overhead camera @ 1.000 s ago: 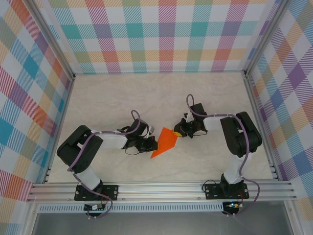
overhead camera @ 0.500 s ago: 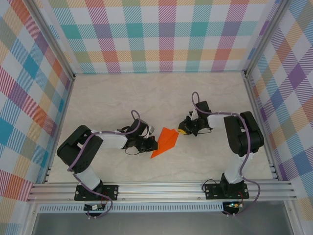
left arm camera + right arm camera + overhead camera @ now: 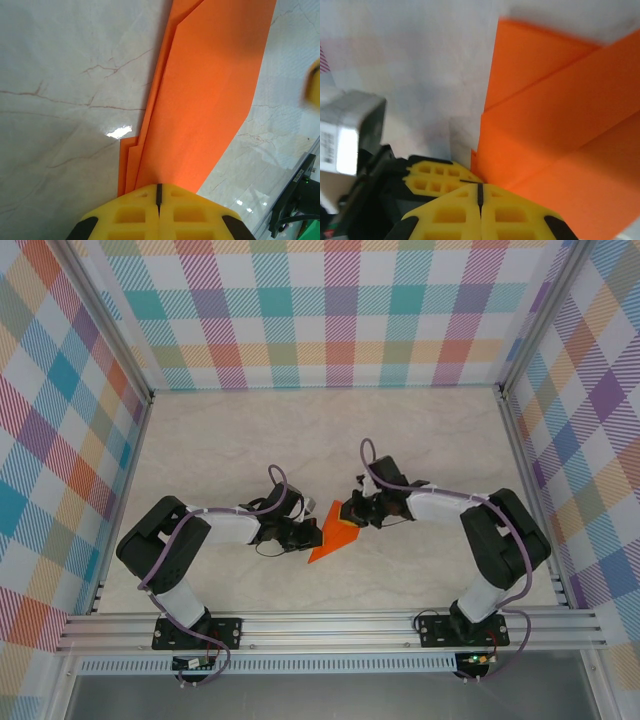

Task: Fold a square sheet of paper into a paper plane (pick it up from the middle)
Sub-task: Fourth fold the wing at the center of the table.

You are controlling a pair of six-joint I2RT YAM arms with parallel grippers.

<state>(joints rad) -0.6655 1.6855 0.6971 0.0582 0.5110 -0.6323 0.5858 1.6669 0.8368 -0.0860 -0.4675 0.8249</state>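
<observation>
On the pale marbled bench [image 3: 230, 440], just below the centre of the overhead frame: the orange paper [image 3: 335, 535], already creased into a narrow pointed shape, tip toward the lower left. Clamped at its left edge by the left hand [image 3: 316, 533], closed tight on the sheet. Passed over at its upper right end by the right hand [image 3: 351, 514], also closed, tips raised a little above the paper.

Judged to be mid-fold, setting a crease. To do it well:
- Anchor the left side firmly, to stop any sliding on the smooth bench.
- Line up the edges before bearing down, to avoid a skewed crease and a lopsided plane.
- Run the right tips along the fold line, not across it.
- Press flat rather than lift, to avoid splaying the stack.

From above: both arms and the whole outline at once, but no sign of layers.

From the left wrist: yellow fingertips [image 3: 130, 215] at lower centre, shut on the paper, with several stepped edges running off toward the top of the frame.

From the right wrist: overlapping flaps across the right half, beyond the closed fingertips [image 3: 445, 220] at the bottom, too blurred for more.
</observation>
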